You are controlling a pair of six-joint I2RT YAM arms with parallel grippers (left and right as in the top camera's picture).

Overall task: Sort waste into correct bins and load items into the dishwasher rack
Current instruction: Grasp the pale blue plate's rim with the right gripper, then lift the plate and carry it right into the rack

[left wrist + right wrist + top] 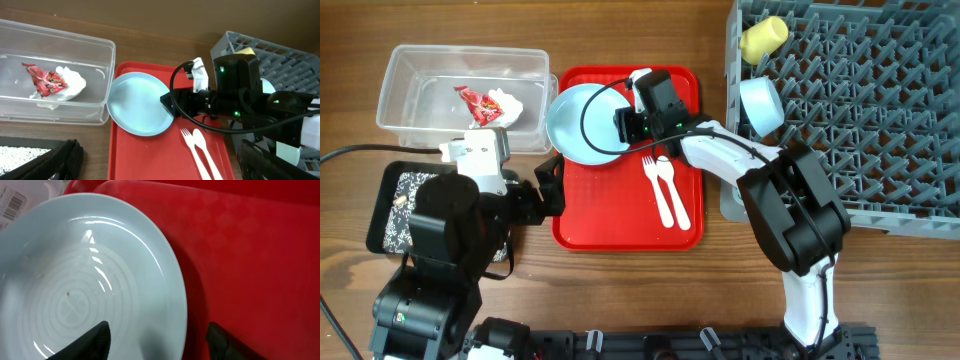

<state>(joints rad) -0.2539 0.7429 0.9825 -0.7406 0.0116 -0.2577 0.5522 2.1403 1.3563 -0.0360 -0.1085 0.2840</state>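
Closest to the lens: right tool (pixel 160 342), black fingers (pixel 92 342) spread apart, one over the well of the plate (pixel 75 280), the other over the red tray (pixel 250 255), rim in the gap between. No visible contact with either finger.

Plate pale blue, round, glossy, with faint concentric rings in the well and a few tiny specks. Flat on the tray's far left corner, overhanging its left edge, just beside the tub (pixel 410 100).

Tray near the middle of the bench (pixel 620 290). White fork (pixel 652 178) and spoon (pixel 670 195) side by side on its right half, heads toward the far edge.

Tub clear, at the far left corner, with a crumpled red-and-white wrapper (pixel 480 100) and white tissue (pixel 515 108) inside. Black tray (pixel 382 205) toward the near left corner, speckled with pale scraps (pixel 405 215), partly hidden.

Rack (pixel 860 120) grey, along the right edge up to the far right corner. Yellow cup (pixel 763 37) on its side at the rack's far left corner; pale bowl (pixel 760 103) tilted among the pegs just in front of it.

Right arm (pixel 720 155) stretched from the near edge leftward across the tray, wrist low over its far part, black cable (pixel 172 90) looped above the plate.

Left arm (pixel 445 215) folded over the black tray, left tool (pixel 548 188) pointing at the red tray's left edge, jaws wide apart, empty.
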